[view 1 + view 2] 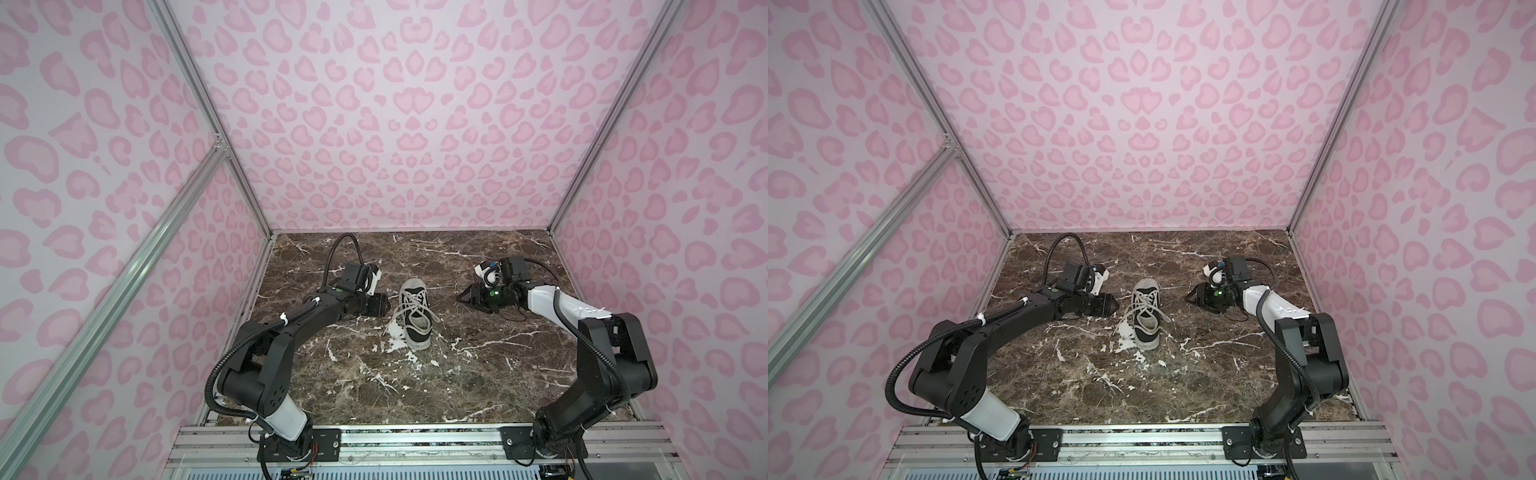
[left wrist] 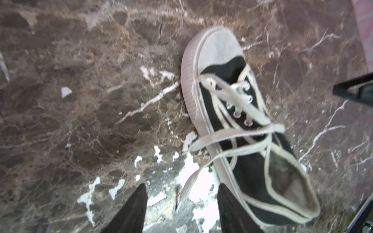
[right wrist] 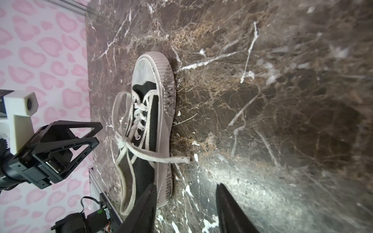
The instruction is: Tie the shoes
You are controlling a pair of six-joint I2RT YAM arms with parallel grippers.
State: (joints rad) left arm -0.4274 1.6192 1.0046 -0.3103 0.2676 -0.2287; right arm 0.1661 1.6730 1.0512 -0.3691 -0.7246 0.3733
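Pink-spotted walls (image 1: pixel 407 124), dark marble floor (image 1: pixel 415 395)

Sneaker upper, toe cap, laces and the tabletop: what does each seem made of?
Upper: black matte fabric, probably canvas. Toe cap: off-white rubber, by its ribbed sidewall. Laces: flat woven textile. Tabletop: brown marble look, white veins, glossy glare; maybe printed.
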